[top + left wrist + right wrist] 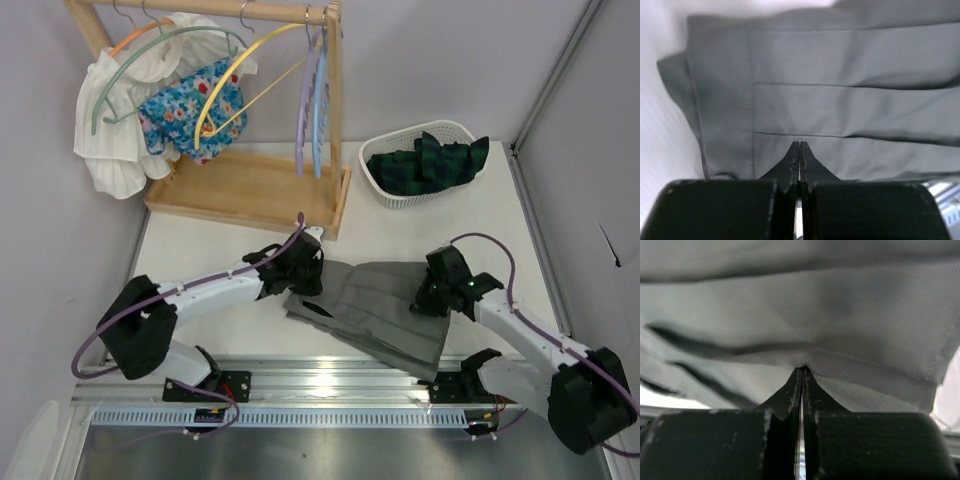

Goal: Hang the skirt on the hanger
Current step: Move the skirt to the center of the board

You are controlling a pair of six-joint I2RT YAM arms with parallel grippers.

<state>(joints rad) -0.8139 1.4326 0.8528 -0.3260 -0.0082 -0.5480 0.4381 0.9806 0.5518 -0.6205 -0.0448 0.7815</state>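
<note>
Skirt (375, 305) was pinched at its right edge by the fully closed right gripper (801, 371), left gripper (799, 146) closed at its left edge, likely for a spread lift

Grey skirt (385, 305) on tbl (400, 235), front-ctr

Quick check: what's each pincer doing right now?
Left pincer: closed, pinching the grey skirt.
Right pincer: closed, pinching the grey skirt, whose fabric puckers at its tips.
</note>
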